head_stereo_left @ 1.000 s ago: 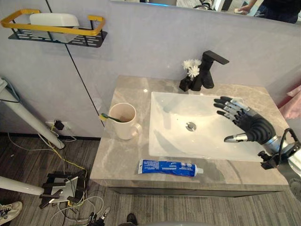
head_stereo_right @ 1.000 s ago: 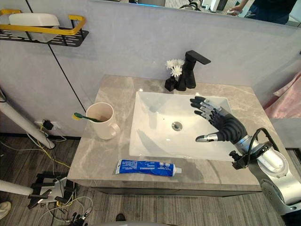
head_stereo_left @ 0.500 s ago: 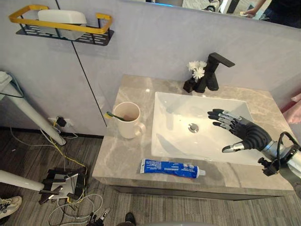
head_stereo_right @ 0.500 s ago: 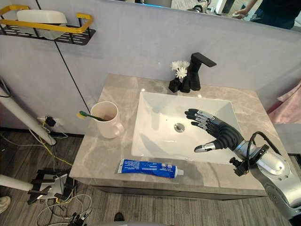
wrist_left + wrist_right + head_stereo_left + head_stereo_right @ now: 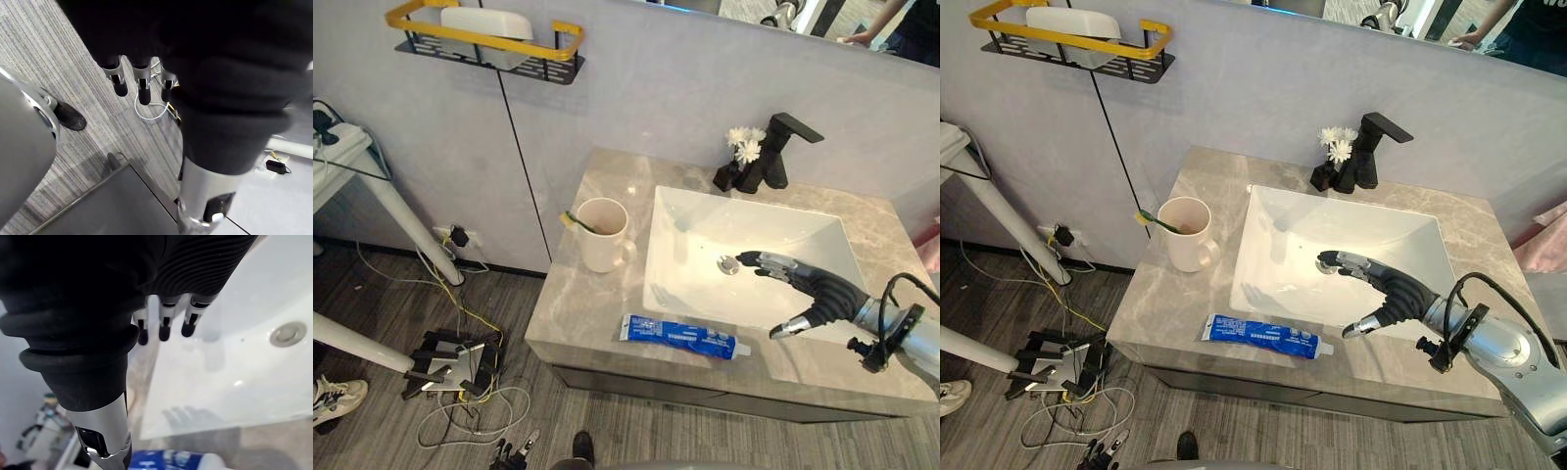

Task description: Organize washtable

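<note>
— Right hand [image 5: 818, 294]?
— Fingers loose, empty, over the white sink [image 5: 705, 227].
— Toothpaste tube [image 5: 680, 336]?
— Flat on the counter [image 5: 582, 313], front edge. Left hand [image 5: 142, 81] seems relaxed, above the floor [image 5: 58, 54].

Countertop [image 5: 579, 305]: grey-beige stone with pale veining; sink [image 5: 773, 233] white, faucet [image 5: 781, 149] black, flowers [image 5: 742, 145] beside it white. Mug [image 5: 605, 241] cream, toothbrush [image 5: 1160, 224] in it green (yellow end); toothpaste tube [image 5: 680, 335] blue with white print and white cap. Wall shelf [image 5: 543, 67] black with a yellow rail, dish [image 5: 487, 22] on it white; floor [image 5: 382, 294] grey-brown, finely striped
</note>
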Tool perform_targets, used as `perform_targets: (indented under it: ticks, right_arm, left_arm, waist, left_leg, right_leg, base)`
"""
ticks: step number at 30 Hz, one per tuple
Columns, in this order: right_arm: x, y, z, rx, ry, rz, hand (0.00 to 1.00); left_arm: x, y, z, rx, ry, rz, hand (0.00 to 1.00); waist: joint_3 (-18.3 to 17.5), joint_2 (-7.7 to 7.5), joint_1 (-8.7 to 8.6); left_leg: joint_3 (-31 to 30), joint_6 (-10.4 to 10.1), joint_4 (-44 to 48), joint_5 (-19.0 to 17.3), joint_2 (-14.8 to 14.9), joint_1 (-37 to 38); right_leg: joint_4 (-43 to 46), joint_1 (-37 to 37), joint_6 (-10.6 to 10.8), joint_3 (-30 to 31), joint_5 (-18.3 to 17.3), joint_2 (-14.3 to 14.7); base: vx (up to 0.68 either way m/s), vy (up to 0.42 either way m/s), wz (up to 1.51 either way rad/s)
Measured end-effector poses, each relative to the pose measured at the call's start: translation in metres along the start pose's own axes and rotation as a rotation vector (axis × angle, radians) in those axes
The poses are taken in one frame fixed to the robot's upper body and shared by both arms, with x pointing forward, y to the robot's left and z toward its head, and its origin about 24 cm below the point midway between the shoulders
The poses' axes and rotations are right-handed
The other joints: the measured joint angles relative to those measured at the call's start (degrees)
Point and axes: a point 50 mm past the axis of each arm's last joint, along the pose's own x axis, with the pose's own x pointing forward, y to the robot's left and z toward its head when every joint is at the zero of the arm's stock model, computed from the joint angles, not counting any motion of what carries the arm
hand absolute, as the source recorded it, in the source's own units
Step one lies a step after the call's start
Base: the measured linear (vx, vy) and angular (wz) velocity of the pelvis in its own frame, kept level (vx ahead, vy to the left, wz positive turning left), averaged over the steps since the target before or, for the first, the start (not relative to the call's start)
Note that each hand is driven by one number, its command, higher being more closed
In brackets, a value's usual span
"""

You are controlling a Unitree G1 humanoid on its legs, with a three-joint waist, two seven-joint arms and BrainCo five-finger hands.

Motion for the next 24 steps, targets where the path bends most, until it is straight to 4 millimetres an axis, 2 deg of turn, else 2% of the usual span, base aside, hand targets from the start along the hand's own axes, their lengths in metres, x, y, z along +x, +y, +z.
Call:
perform_targets:
  ticks: [4, 8, 24]
  right_arm:
    - [-0.002, -0.011, -0.007, -0.190, 0.082, -0.031, 0.00]
    - [-0.002, -0.017, -0.007, -0.292, 0.108, -0.058, 0.00]
    - [0.009, -0.021, 0.001, -0.276, 0.037, -0.159, 0.00]
  left_arm:
    - [0.000, 0.000, 0.000, -0.001, 0.005, 0.000, 0.00]
    - [-0.001, 0.001, 0.000, -0.018, 0.005, 0.005, 0.00]
    - [-0.002, 0.003, 0.004, -0.011, -0.008, 0.000, 0.00]
  waist:
    - [-0.01, -0.01, -0.14]
    - [-0.06, -0.08, -0.16]
    - [-0.93, -1.29, 0.30]
  left_leg:
    - [-0.68, 0.18, -0.43, 0.23, -0.49, -0.41]
    - [-1.12, 0.36, -0.47, 0.80, -0.54, -0.94]
    - [-1.15, 0.51, -0.28, 1.40, -0.34, -1.54]
  right_leg:
    - [0.15, -0.07, 0.23, -0.58, -0.15, -0.44]
    - [0.45, -0.50, 0.25, -0.76, -0.16, -0.47]
    - [0.85, -1.31, 0.24, -0.60, -0.15, -0.35]
  base:
    - [-0.05, 0.038, 0.10]
    - [-0.04, 0.024, 0.06]
    - [0.00, 0.000, 0.00]
